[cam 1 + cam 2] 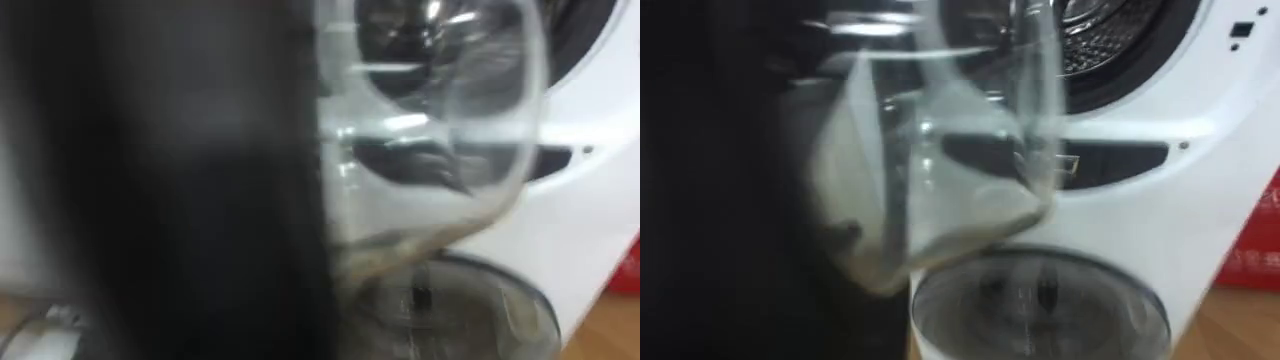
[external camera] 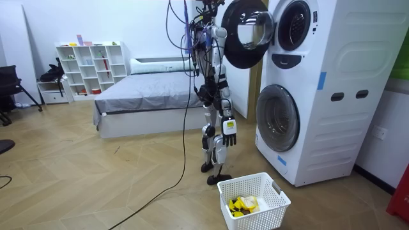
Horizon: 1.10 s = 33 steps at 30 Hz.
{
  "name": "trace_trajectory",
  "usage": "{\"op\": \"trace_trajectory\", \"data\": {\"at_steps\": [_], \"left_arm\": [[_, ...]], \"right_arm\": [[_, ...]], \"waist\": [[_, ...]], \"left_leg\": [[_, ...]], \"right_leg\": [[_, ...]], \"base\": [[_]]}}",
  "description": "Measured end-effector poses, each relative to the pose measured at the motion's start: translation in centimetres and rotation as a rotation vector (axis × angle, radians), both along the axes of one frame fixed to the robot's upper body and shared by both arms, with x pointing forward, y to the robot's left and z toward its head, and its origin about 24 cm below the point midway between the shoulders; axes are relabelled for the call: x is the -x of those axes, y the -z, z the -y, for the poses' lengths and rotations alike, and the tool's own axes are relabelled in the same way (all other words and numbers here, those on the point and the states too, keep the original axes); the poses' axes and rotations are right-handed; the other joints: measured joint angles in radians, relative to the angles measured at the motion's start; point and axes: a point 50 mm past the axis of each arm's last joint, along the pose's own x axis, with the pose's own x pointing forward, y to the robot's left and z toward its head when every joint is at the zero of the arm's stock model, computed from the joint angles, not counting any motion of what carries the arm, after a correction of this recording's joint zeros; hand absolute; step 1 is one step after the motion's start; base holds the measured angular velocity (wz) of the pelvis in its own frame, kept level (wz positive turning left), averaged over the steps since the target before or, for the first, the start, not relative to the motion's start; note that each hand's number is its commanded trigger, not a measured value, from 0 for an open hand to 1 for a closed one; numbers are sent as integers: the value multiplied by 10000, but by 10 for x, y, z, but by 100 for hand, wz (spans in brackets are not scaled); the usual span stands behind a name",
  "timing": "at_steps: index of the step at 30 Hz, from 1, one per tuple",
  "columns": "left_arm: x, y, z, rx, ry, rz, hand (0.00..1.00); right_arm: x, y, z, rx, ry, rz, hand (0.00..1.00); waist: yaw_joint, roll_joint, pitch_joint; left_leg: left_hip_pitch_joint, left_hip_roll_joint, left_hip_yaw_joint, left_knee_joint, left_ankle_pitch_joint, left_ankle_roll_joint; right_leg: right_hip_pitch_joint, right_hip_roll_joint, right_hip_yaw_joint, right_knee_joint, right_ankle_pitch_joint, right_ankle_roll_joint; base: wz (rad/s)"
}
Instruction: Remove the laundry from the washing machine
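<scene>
Well, from my seat I see the robot standing on the wood floor just left of the white washing machine point(image 2: 332, 89), which is 2 units stacked. The upper unit's round door point(image 2: 246, 32) is swung open to the left, at the robot's head height. In the eye views its bowl-shaped glass point(image 1: 940, 170) hangs very near, with its black rim on the left. To the right behind it is the upper drum point(image 1: 1110, 40), too dark for me to tell whether clothes lie inside. Below sits the lower unit's shut door point(image 1: 1040, 305). The right hand point(image 2: 229, 130) hangs at the robot's side, fingers relaxed and holding nothing. The left hand is raised toward the door's rim, and I cannot tell its fingers' state. A white basket point(image 2: 268, 214) stands on the floor near the robot's feet, with something yellow point(image 2: 241, 204) in it. A bed point(image 2: 153, 96) lies far behind.
</scene>
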Motion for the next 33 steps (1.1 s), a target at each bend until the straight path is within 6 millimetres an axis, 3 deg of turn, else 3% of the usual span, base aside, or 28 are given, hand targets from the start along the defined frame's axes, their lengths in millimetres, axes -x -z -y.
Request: {"op": "trace_trajectory", "data": {"at_steps": [4, 7, 15, 20, 28, 32, 33], "left_arm": [[3, 6, 22, 228, 915, -131, 0], [1, 4, 30, 479, 1182, -47, 0], [-5, -4, 52, 887, 1571, 360, 0], [-13, 3, 60, 1026, 1517, 376, 0], [-24, 35, 59, 700, 954, -366, 0], [-24, 78, 49, -313, 456, -1852, 0], [-19, 103, 44, -1013, 293, -2871, 0]], "right_arm": [[-5, 2, -6, -98, -410, -8, 0], [-5, 3, -9, -181, -710, -111, 0], [-14, 4, -13, -266, -1268, 5, 0], [-13, 4, -15, -299, -1563, -115, 0], [-15, 4, -16, -474, -1770, -79, 0], [-13, 5, -18, -510, -1784, -92, 0], [-16, 4, -17, -483, -1805, 3, 0]], "waist": [[-163, -51, 39], [-210, -155, 96], [-378, -170, 99], [-394, -155, 105], [-438, -275, 139], [-353, -499, 178], [-354, -540, 179]], "left_leg": [[-1, 125, 226, -70, 72, -69], [-18, 142, 228, -111, 92, -96], [-168, 122, 271, -181, 93, -99], [-143, 138, 278, -230, 75, -132], [48, 146, 457, -272, 11, -221], [142, 178, 595, -323, 71, -227], [144, 209, 647, -332, 55, -257]], "right_leg": [[-155, 133, 330, 16, -101, -54], [-191, 145, 296, 21, -86, -85], [-405, 164, 300, 16, -68, -108], [-421, 221, 297, 49, -74, -118], [-379, 231, 489, 191, -211, -160], [-480, 293, 728, 376, -271, -221], [-488, 331, 786, 344, -295, -263]], "base": [[-15], [-5], [0], [-1], [-10], [-13], [-12]]}}
